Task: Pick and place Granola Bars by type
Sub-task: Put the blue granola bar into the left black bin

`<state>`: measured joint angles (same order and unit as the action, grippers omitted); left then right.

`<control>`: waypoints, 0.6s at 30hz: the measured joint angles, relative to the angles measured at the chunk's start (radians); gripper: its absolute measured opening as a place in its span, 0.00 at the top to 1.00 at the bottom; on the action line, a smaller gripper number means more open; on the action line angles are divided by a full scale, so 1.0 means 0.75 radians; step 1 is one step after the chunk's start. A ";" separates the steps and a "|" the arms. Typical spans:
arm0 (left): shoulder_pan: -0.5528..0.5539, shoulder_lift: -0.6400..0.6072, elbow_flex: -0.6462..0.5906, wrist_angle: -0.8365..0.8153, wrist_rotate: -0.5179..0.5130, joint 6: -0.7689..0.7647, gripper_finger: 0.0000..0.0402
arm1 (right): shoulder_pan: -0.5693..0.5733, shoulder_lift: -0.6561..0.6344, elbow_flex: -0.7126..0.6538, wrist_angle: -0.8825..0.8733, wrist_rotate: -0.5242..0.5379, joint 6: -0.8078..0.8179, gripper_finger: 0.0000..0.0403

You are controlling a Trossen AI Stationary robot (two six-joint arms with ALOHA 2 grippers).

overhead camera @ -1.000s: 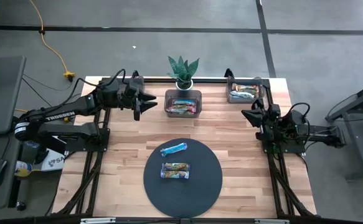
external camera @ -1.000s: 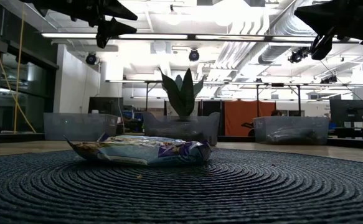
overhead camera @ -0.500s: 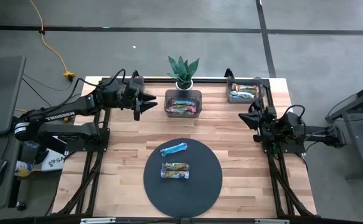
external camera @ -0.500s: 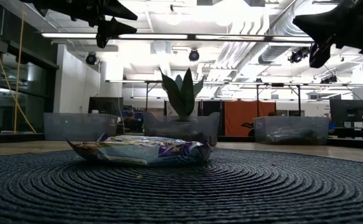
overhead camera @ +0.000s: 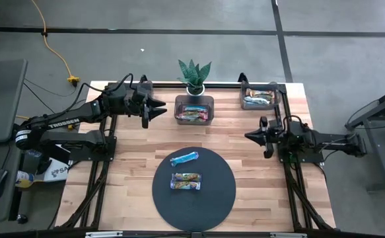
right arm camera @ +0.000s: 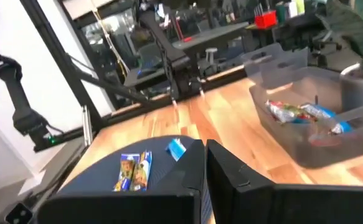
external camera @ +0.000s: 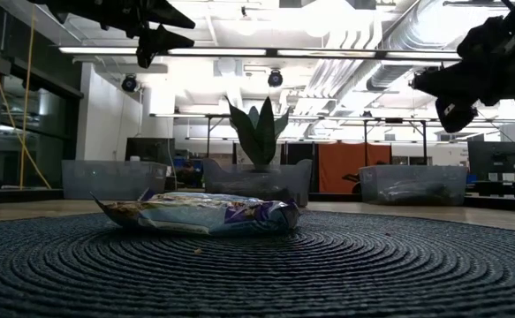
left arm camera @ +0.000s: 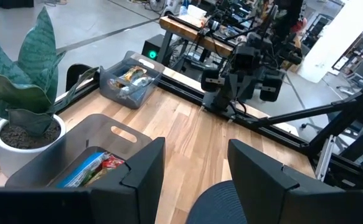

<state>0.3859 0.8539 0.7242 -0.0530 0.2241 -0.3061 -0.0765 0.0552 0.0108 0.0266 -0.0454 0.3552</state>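
Three granola bars lie flat on the round dark mat (overhead camera: 193,192): a blue one (overhead camera: 184,158) and two brown-green ones side by side, which also show in the right wrist view as the blue bar (right arm camera: 177,149) and the brown-green bars (right arm camera: 134,171). More bars lie in the middle bin (overhead camera: 194,110) and the right bin (overhead camera: 259,98). My left gripper (overhead camera: 158,106) hovers open left of the middle bin, with nothing between its fingers (left arm camera: 145,167). My right gripper (overhead camera: 248,137) is shut and empty, raised near the table's right edge, pointing toward the mat.
A potted plant (overhead camera: 194,76) stands behind the middle bin at the far edge. A third grey bin (external camera: 114,179) shows at the far left in the low view. Bare wood lies between the mat and both arms' frames.
My right gripper has sunk and tipped down to about level. Its tip has swung toward the table's near edge and a little toward the mat, staying shut. The bars have not moved.
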 joint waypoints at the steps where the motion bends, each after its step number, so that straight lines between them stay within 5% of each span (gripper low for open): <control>1: 0.000 0.000 0.000 0.000 0.000 0.008 0.57 | 0.000 0.011 0.001 -0.003 -0.006 0.000 1.00; 9: 0.000 0.000 0.000 -0.001 0.005 0.018 0.57 | 0.000 0.085 0.002 -0.008 -0.012 -0.209 1.00; 18: -0.083 0.052 0.000 -0.013 0.179 -0.002 0.57 | 0.000 0.092 0.002 -0.005 -0.013 -0.206 1.00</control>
<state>0.3234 0.8931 0.7242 -0.0625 0.3584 -0.3073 -0.0765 0.1246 0.0120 0.0231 -0.0555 0.2008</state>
